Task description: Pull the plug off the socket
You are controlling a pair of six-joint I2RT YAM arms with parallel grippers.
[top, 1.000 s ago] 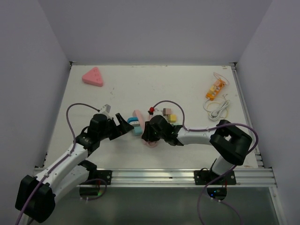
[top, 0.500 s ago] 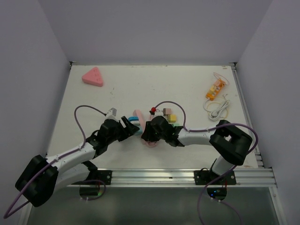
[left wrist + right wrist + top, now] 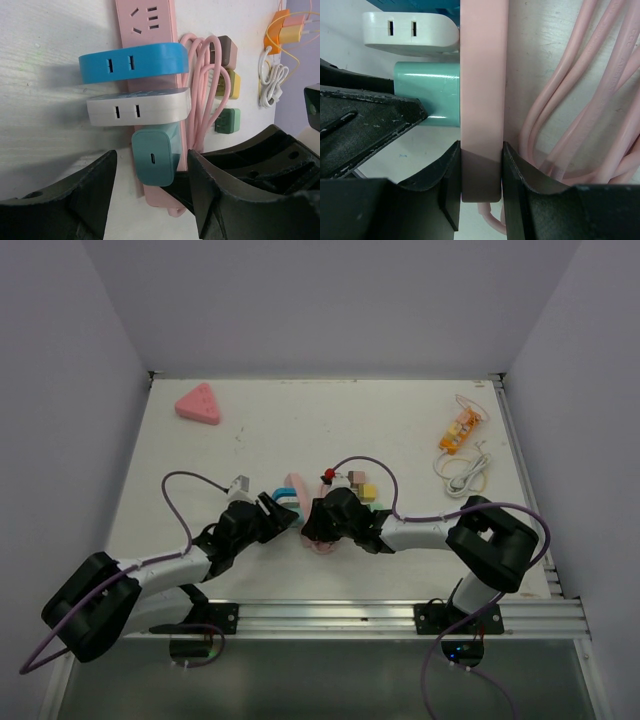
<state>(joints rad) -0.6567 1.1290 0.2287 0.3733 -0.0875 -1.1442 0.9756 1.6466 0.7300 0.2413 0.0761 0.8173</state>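
Teal plug [image 3: 154, 156] looks light, rigid, slick, best pinched on flat sides; left hand [image 3: 151, 167] straddles it half-open, right hand [image 3: 480, 167] clamps pink strip [image 3: 480, 75].

A: What lies far left on the bench [image 3: 330, 425]?
B: A pink triangular block [image 3: 198, 405].
A: And at the right side?
B: An orange adapter [image 3: 457, 432], with a coiled white cable [image 3: 462, 475] near it.

From above, the left gripper [image 3: 284, 517] and right gripper [image 3: 318, 524] cover only the lower part of the power strip [image 3: 293, 483]. Just ahead of the right gripper, the blue plug [image 3: 430, 4] is cut off by the top edge.
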